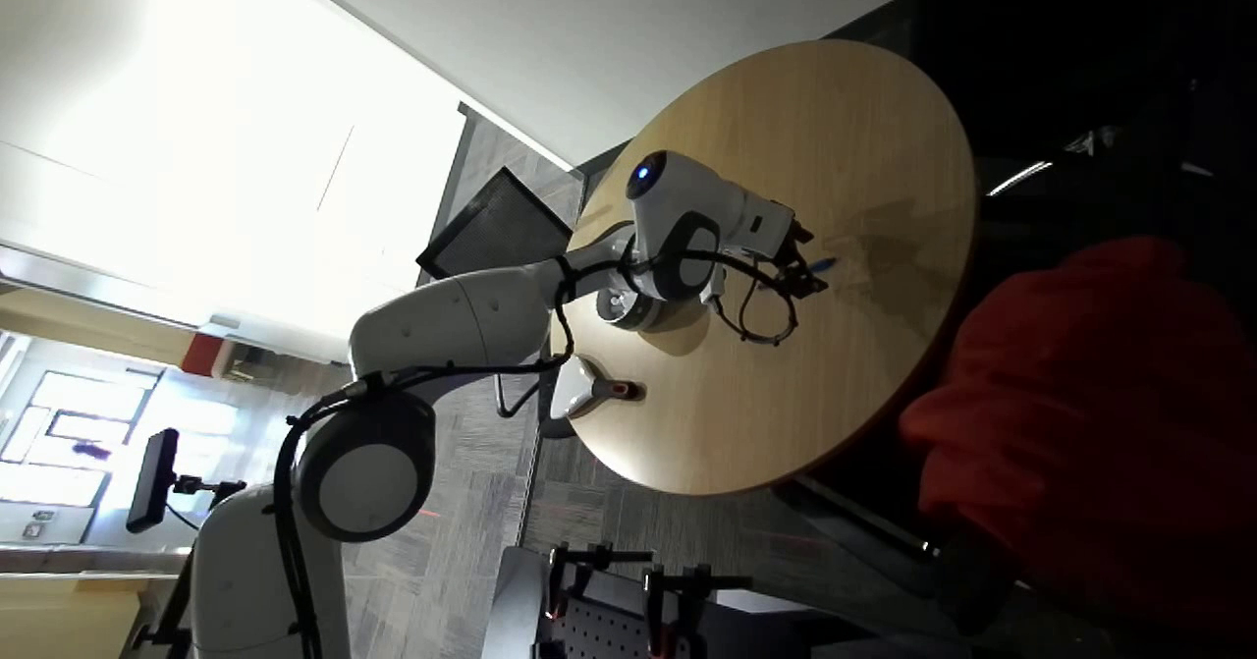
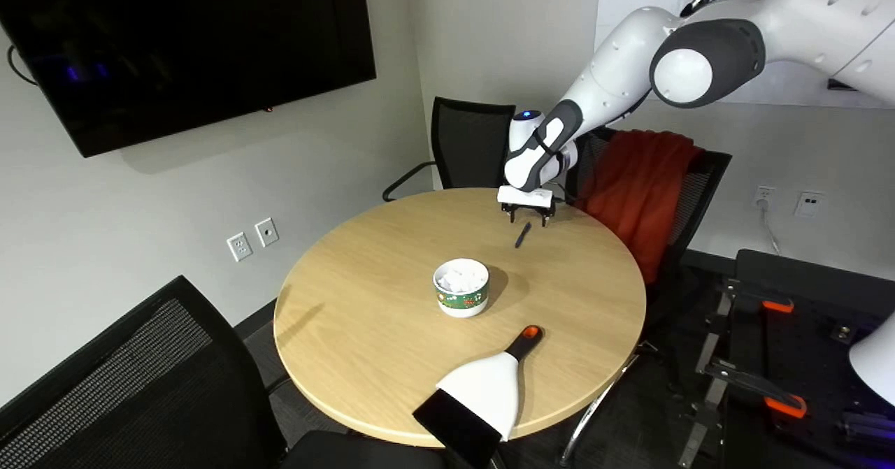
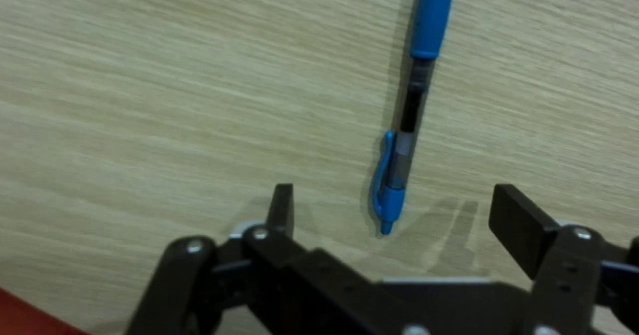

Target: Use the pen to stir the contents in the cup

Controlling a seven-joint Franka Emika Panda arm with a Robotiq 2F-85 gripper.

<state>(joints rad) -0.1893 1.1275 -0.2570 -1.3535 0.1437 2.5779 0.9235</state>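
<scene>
On my wrist view the pincer [image 3: 393, 200] is spread above the table [image 3: 150, 125]; the blue pen [image 3: 413, 105] lies on it, its clip end [image 3: 392, 205] showing between the fingers [image 3: 529, 230]. In an exterior view I see the cup [image 2: 463, 312] upright, apart from the pen, the print on its green band [image 2: 463, 301] too small to make out.

Both exterior views look down on the round table [image 2: 349, 357]. In an exterior view, turned sideways, the red cloth [image 1: 1070, 404] is near. The wrist view looks down, close above the pen [image 3: 415, 100].
</scene>
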